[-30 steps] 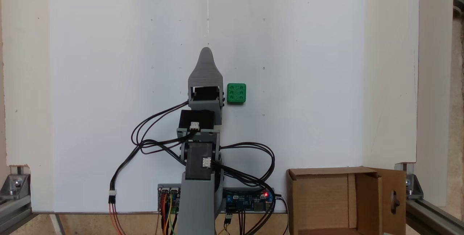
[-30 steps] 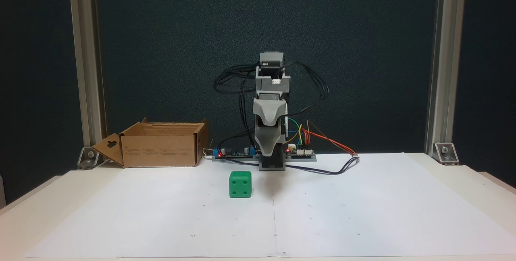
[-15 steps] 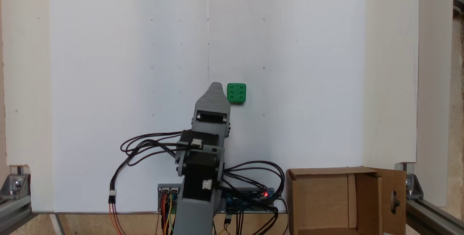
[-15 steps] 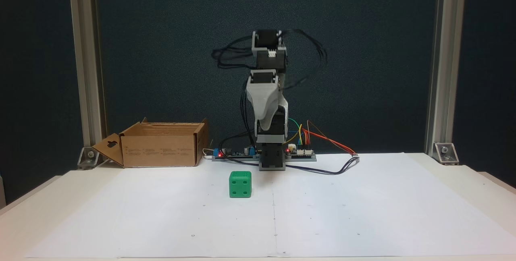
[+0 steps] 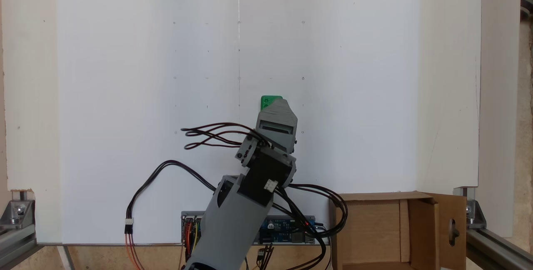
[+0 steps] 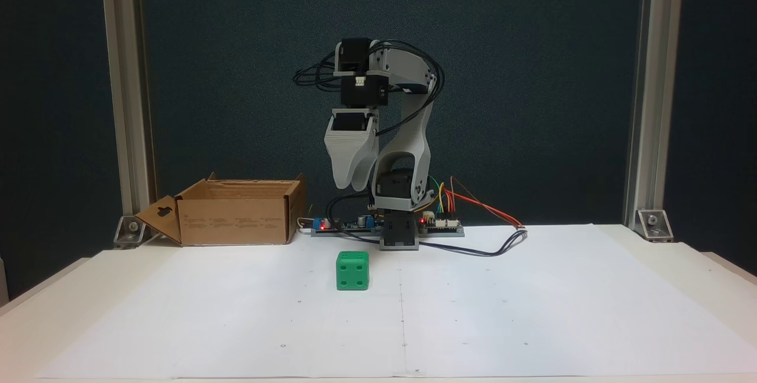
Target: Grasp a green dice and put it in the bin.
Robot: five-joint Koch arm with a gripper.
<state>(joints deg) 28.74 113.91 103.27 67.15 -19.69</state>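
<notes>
Both fixed views show the approach step: the grey plastic tool point(image 6: 353, 185), its spread indeterminate, hangs above the small bright green plastic dice point(image 6: 352, 270); next, open and descend.

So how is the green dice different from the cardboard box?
The green dice is bright green; the cardboard box is brown. The dice is much smaller than the box. The dice is a closed cube with dots; the box is open on top, flaps out. The dice sits on the white paper; the box sits beside it. The dice has rounded corners; the box has square corners.

Grey printed arm point(image 6: 414, 135), black servos, looping black cables, tapered jaws.
</notes>
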